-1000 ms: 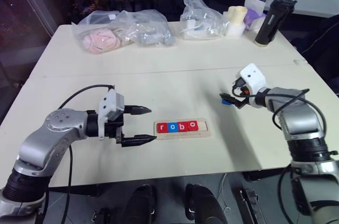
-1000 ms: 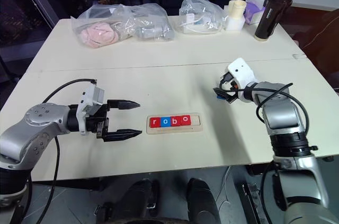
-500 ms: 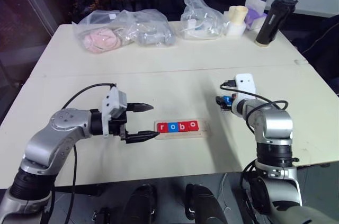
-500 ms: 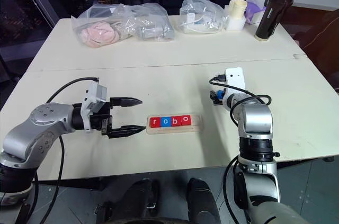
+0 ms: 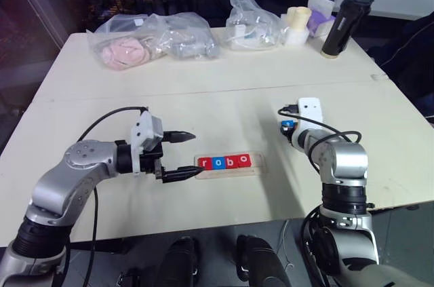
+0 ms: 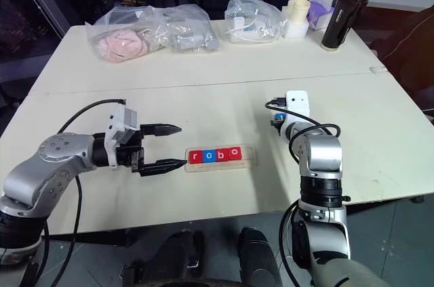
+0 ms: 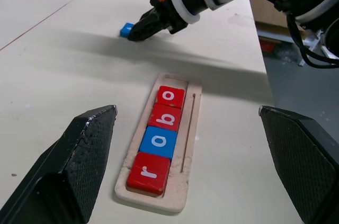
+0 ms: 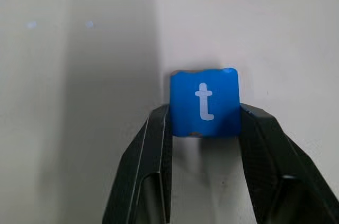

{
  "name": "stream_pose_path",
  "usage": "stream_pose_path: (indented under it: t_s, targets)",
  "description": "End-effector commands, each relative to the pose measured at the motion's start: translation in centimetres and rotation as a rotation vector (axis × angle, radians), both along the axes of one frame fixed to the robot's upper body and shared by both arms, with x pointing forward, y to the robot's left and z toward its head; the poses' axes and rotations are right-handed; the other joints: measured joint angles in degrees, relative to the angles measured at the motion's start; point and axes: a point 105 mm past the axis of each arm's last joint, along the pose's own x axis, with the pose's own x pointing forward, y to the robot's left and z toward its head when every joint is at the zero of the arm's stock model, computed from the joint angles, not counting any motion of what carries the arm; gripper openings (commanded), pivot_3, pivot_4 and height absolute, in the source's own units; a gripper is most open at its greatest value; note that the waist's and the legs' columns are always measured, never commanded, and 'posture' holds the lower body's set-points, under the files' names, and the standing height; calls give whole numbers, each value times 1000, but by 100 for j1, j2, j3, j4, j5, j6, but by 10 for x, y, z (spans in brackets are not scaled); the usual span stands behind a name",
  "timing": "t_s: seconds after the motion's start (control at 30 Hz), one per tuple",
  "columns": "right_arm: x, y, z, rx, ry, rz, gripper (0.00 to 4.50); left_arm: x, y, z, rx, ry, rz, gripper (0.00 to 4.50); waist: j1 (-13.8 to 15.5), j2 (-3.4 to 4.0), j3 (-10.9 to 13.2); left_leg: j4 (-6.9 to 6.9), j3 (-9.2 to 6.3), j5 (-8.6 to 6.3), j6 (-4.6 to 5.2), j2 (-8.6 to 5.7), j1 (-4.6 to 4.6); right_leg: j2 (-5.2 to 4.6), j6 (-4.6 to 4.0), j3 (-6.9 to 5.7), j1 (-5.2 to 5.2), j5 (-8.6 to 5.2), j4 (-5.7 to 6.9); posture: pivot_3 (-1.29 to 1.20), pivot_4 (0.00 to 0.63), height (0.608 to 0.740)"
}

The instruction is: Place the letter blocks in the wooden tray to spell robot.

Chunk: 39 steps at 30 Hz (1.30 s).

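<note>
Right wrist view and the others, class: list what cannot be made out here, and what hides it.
- Blue t block: sides covered by the right gripper fingers; whether it is lifted off the table is unclear.
- Wooden tray: empty fifth slot foreshortened in the left wrist view.
- Plastic bags: contents blurred by the film, head views.

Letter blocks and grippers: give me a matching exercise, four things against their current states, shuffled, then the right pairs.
Things:
1. t block
2. b block
3. left gripper
4. wooden tray

States:
A. open, beside the tray's r end
B. red, third in the tray
C. blue, on the table, pinched by the right gripper
D. holds four blocks, last slot free

Pairs: 1-C, 2-B, 3-A, 4-D
</note>
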Motion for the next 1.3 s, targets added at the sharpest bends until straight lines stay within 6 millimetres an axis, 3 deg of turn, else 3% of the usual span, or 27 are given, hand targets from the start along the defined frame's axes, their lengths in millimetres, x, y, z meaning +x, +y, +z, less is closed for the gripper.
stream_pose_path:
  t_s: [0.03, 0.27, 0.43, 0.7, 0.9, 0.93, 1.0, 1.07, 1.13, 1.2, 1.3]
  targets:
    - [-4, 0, 1, -7, 6, 1, 1146, -2, -2, 7, -5, -51, -6, 4500, 0, 0, 0, 0, 0, 0, 0, 0, 0, 0, 0, 0, 0, 0, 0, 0, 150, 740]
    - [-61, -7, 16, -40, 58, 102, 1146, -2, -4, 2, -12, -42, -12, 4500, 23, 1, -1, -7, -3, -1, 1, -2, -16, -6, 5, -2, -10, -4, -9, 0, 150, 740]
    - [-94, -1, 7, -21, 74, 161, 1146, -1, -5, 1, -16, -39, -16, 4500, 3, 0, -2, -7, -2, -1, 0, 7, -13, 0, 4, -1, -14, -4, -4, 0, 150, 740]
    - [-100, -1, -10, 26, 114, 92, 1146, 1, -6, -2, -17, -33, -22, 4500, -1, -1, -2, -6, 8, -2, -2, 28, -7, 0, 16, -3, -16, -13, -10, 0, 150, 740]
    - [-98, 0, -12, 32, 125, 86, 1146, 1, -6, -1, -14, -38, -15, 4500, -4, -5, -4, -6, 16, -2, -2, 28, -8, -9, -5, -3, -16, 0, -20, 0, 150, 740]
    - [-98, 1, -12, 34, 125, 97, 2203, 1, -5, -1, -13, -38, -13, 4500, -4, -5, -4, -6, 16, -2, -2, 28, -8, -9, -5, -3, -16, 0, -22, 0, 150, 740]
    - [-100, 5, -12, 30, 133, 144, 3178, 1, -5, -1, -12, -38, -12, 4500, -3, -5, -4, -6, 16, -2, -2, 28, -9, -10, -5, -3, -17, 0, -23, 0, 150, 740]
    - [-106, 13, -2, -4, 144, 326, 4215, 0, -4, 0, -12, -37, -12, 4500, 9, 1, -1, -6, 16, -2, -3, 28, -11, -11, -5, -3, -18, 0, -23, 0, 150, 740]
    - [-112, 16, 13, -104, 157, 508, 4428, 0, -4, 0, -12, -38, -11, 4500, 13, 4, 1, -6, 20, -2, -2, 27, -25, -17, -5, -5, -27, -1, -29, 0, 150, 740]
    - [-123, 8, 20, -227, 209, 703, 4428, 1, -4, -1, -11, -39, -12, 4500, 12, 4, 2, -6, 26, -3, -1, 26, -30, -23, -5, -7, -30, -1, -32, 0, 150, 740]
    - [-123, -11, 27, -374, 227, 906, 4428, 2, -6, -1, -15, -39, -16, 4500, 17, -7, 1, -10, 26, -10, 8, 23, -31, -14, 20, -13, -30, -16, -36, 0, 150, 740]
